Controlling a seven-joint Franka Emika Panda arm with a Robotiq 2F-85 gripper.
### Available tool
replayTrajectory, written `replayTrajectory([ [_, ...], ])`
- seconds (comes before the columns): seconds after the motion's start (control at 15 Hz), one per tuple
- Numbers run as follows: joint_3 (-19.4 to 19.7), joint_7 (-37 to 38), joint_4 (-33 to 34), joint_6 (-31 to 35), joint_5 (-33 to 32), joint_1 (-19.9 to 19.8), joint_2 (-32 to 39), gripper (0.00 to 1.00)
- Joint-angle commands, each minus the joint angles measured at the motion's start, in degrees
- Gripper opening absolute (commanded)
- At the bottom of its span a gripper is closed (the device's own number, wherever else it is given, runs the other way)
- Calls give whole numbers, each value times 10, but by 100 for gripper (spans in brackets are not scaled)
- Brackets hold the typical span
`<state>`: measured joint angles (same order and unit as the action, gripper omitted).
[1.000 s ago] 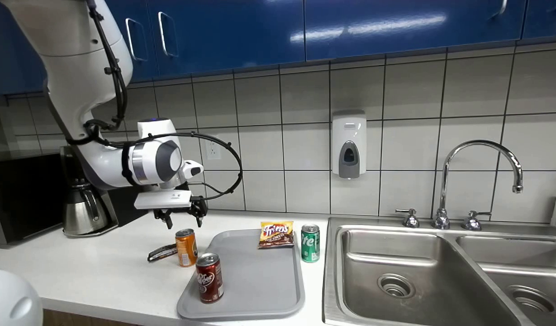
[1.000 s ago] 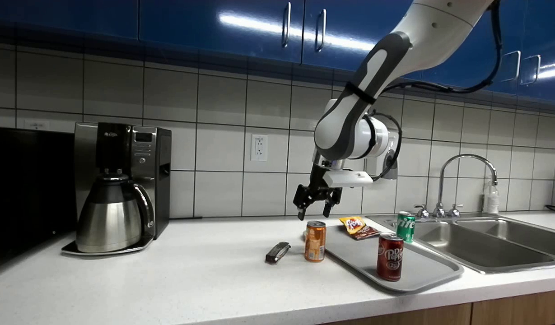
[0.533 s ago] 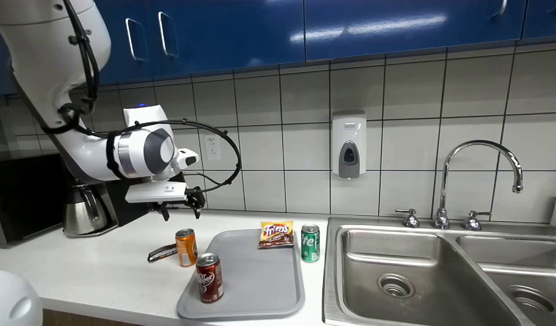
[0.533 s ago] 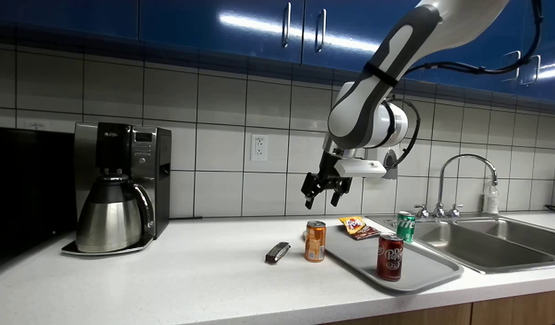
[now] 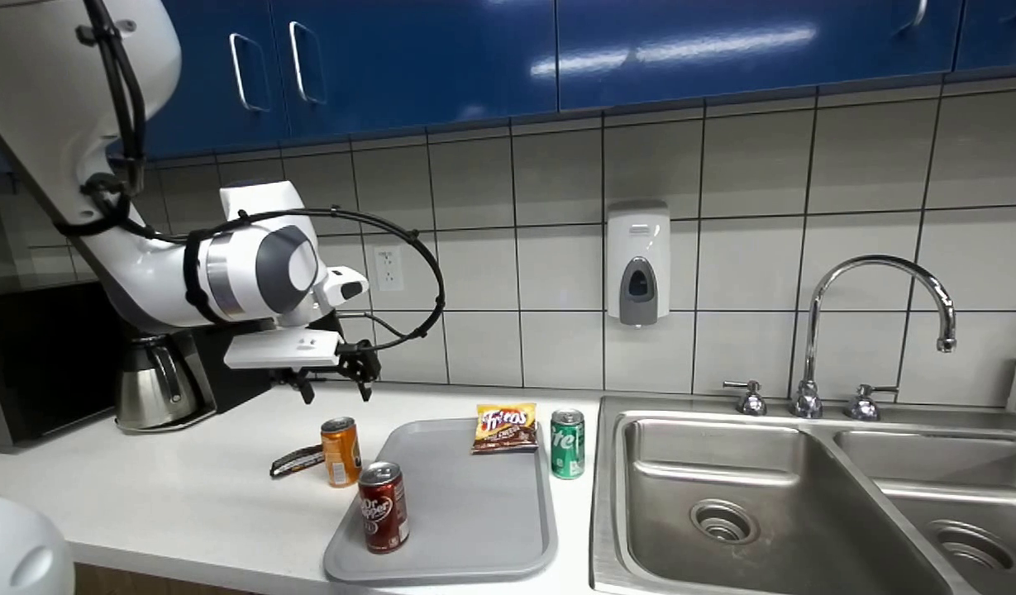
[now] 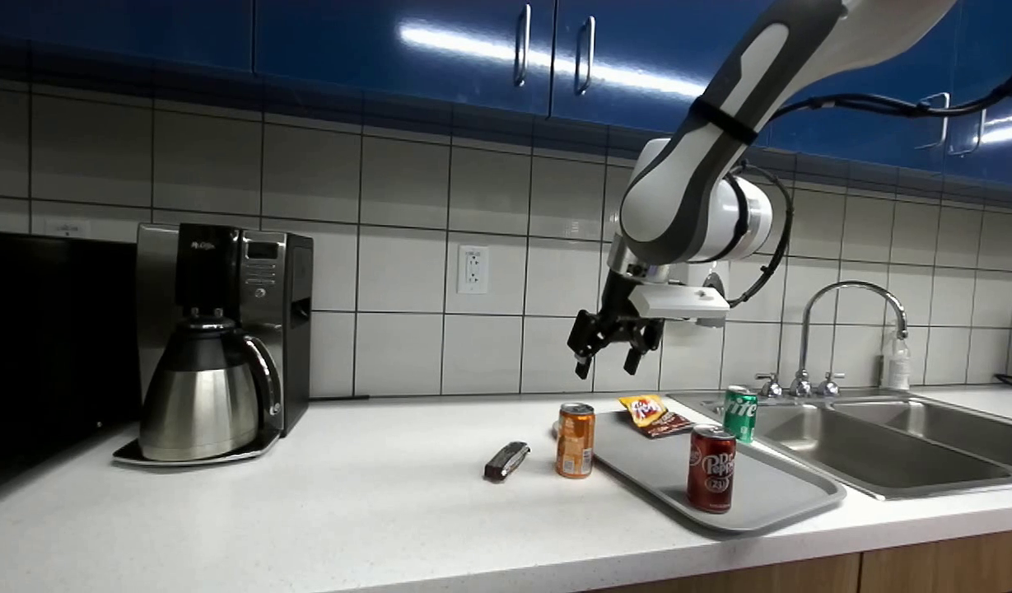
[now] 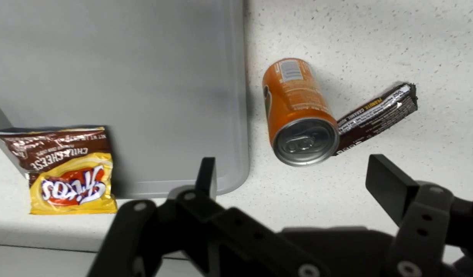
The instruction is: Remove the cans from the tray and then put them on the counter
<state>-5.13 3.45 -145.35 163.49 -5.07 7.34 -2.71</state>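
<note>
Spread wide and pinching nothing, the black two-fingered claw [image 5: 336, 392] hangs in the air above the pale off-white table [image 5: 185, 512]. In an exterior view, the dark red metal can [image 5: 383, 508] stands upright at about 8 o'clock on the flat grey rectangular tray [image 5: 474, 521], toward 5 o'clock from the claw. The slim orange metal can [image 7: 294, 92] and the green metal can [image 5: 567, 446] stand on the table just off the tray, at 10 and 2 o'clock from its middle, so I judge that only the dark red can is left to lift.

If full, it will likely feel weighty and stiff; if empty, light and easily dented. Its painted wall is probably slick. I would grip the barrel near mid-height, one pad to each side, clear of the lid's edge.

Whether it is full, I cannot tell. No view shows its back; the wrist view misses it altogether and cuts the tray off toward 11 o'clock. There the orange can covers one end of the dark brown wrapped bar [image 7: 378, 115]. Whether the green can touches the tray's rim is hard to make out.
</note>
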Motion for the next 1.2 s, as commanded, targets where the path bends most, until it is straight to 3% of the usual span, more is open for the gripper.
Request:
replayTrajectory([
  [0.0, 22, -23, -25, -35, 14, -28, -38, 100],
  [0.4, 54, -23, -29, -69, -2, -64, -47, 100],
  [1.13, 66, -58, -42, -168, 6, -69, -56, 100],
])
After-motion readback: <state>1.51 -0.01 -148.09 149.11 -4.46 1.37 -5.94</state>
